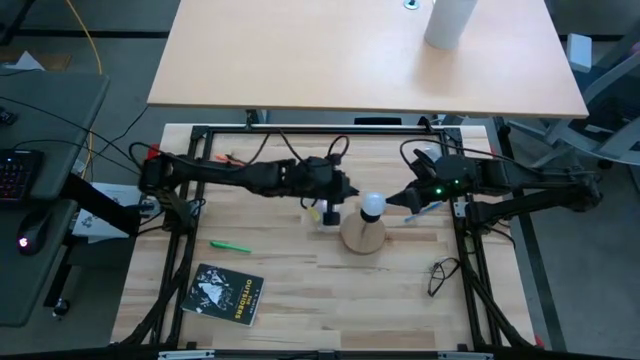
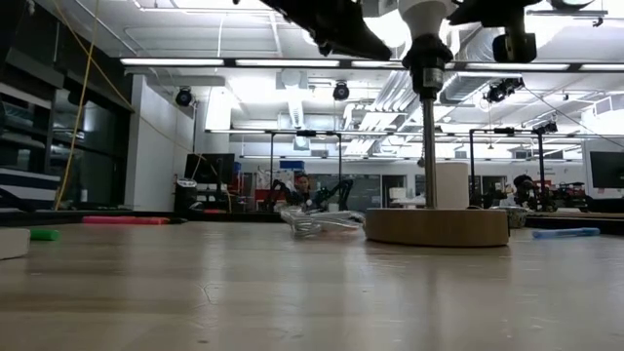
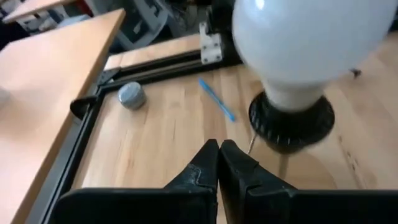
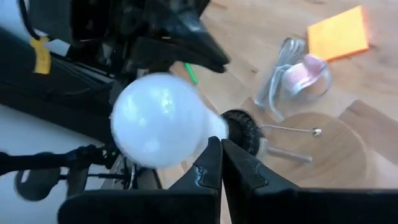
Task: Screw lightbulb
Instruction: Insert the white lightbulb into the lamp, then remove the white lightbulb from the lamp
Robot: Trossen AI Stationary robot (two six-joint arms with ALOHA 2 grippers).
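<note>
We find the lightbulb seated upright in the black socket atop the wooden base at mid-counter, its axis vertical. It stands between the two pincers, both near. The left pincer and the right pincer are each pressed together, holding nothing and clear of the bulb.
</note>
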